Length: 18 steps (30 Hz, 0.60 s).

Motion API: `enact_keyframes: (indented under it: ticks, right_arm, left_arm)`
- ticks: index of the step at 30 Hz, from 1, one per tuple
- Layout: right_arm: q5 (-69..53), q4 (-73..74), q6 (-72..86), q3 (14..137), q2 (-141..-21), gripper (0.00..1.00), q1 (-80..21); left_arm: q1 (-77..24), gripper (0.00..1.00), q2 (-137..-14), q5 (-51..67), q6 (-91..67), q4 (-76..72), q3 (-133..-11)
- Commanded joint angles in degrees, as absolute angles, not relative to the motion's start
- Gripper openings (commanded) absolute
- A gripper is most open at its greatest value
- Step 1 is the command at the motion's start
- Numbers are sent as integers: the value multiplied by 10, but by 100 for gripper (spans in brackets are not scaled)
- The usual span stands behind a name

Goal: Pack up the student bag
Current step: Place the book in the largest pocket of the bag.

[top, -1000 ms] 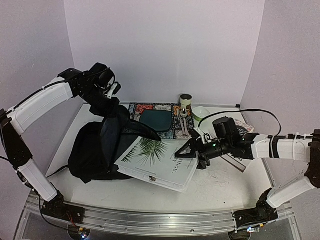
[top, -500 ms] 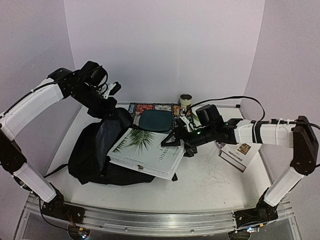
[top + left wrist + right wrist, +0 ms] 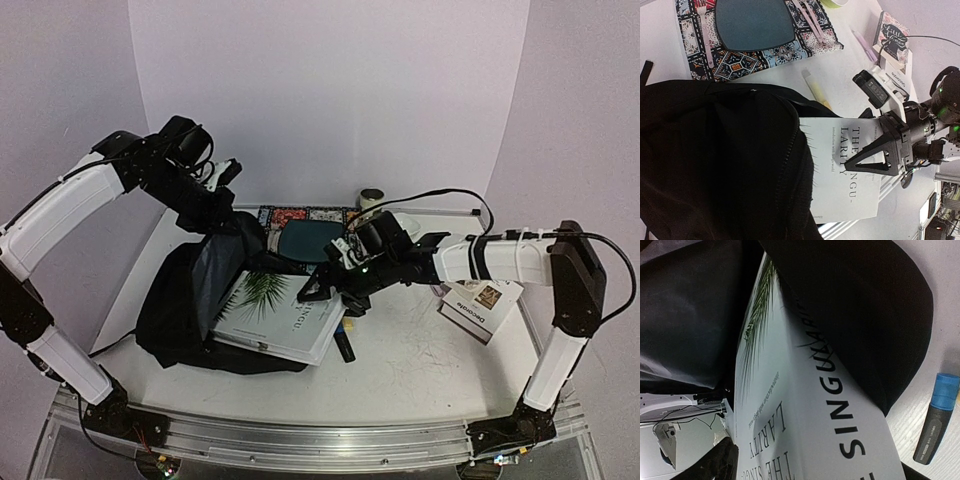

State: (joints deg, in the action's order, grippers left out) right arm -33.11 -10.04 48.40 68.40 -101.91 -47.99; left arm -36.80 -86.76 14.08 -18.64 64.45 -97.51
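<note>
Student bag [image 3: 185, 300]: soft black fabric backpack, rounded, lying on the left of the white bench [image 3: 430, 370], mouth lifted open toward the centre.
Left end effector [image 3: 218, 203]: clamped tight on the bag's upper fabric edge, holding it raised.
Book [image 3: 285, 315]: white smooth hardback with a palm-leaf cover, far end inside the bag's mouth.
Right end effector [image 3: 852, 165]: jaws spread wide, gripping the book's near end.
Right wrist view: shows the dark grey marker [image 3: 935, 422] has a blue cap; it is only a dark stick from above.
Left wrist view: shows the bag's stitched seam.
</note>
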Motion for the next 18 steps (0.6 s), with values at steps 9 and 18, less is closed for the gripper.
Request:
enact_keyframes:
  ticks: [9, 18]
  right_arm:
    - [-284, -115, 518, 806, -1094, 29, -506]
    - [-264, -86, 512, 765, -1055, 70, -506]
  left_arm:
    - [-369, 0, -837, 187, -236, 534, -955]
    - [-369, 0, -828, 107, -236, 516, -892]
